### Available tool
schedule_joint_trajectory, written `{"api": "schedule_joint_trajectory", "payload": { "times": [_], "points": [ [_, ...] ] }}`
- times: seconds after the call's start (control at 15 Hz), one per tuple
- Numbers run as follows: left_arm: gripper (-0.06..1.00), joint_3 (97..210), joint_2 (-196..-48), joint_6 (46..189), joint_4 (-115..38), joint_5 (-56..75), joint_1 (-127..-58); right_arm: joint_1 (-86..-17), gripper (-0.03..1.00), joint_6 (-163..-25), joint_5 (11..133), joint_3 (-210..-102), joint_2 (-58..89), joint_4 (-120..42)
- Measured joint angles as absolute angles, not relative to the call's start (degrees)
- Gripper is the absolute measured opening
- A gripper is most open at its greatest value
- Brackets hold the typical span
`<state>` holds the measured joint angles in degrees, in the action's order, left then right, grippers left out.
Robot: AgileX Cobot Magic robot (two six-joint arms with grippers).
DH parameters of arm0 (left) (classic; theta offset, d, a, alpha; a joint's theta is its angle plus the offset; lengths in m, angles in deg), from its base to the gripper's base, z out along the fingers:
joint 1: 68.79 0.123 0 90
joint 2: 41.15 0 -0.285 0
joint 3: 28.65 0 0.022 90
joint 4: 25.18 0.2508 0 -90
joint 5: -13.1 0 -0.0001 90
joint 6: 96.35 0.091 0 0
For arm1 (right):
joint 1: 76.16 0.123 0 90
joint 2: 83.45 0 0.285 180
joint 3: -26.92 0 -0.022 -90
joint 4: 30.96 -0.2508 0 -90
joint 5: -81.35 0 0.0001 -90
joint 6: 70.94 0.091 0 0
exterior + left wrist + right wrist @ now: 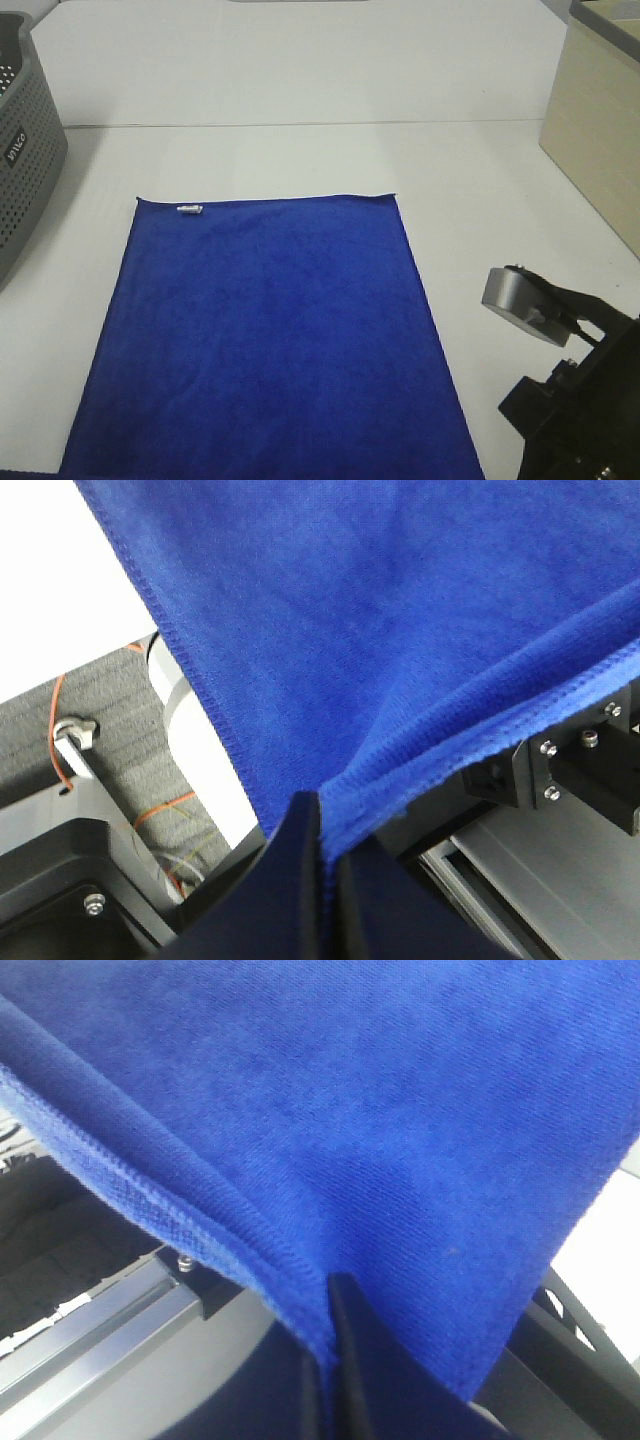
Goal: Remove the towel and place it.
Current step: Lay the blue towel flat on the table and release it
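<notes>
The royal-blue towel (270, 340) lies spread flat on the white table (480, 190), with its small white tag (189, 209) at the far left corner. Its near edge runs out of the bottom of the high view. In the left wrist view my left gripper (322, 880) is shut on the towel's stitched edge (400, 780), and the cloth (400, 610) stretches away from it. My right gripper (325, 1360) is likewise shut on a hemmed edge of the towel (380, 1090). Neither gripper's fingers show in the high view.
A grey perforated basket (25, 170) stands at the table's left edge. A pale wooden box (600, 130) sits at the far right. The right arm's black body and silver joint (515, 295) rise at the lower right. Metal framing (520, 860) lies below the table's front edge.
</notes>
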<state>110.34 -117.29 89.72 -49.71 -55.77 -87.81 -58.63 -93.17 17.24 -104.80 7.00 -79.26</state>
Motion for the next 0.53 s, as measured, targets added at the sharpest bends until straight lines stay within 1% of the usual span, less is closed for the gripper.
{"api": "schedule_joint_trajectory", "payload": {
  "times": [0.27, 0.53],
  "points": [
    [0.00, 110.3, -125.3, 89.8, -50.3, -55.6, -87.8, -58.6, 0.02, -95.9, 18.6, -104.8, -2.2, -79.4],
    [0.00, 110.3, -134.1, 92.1, -51.0, -55.5, -87.8, -58.6, 0.02, -97.2, 19.7, -105.0, -7.3, -79.3]
  ]
}}
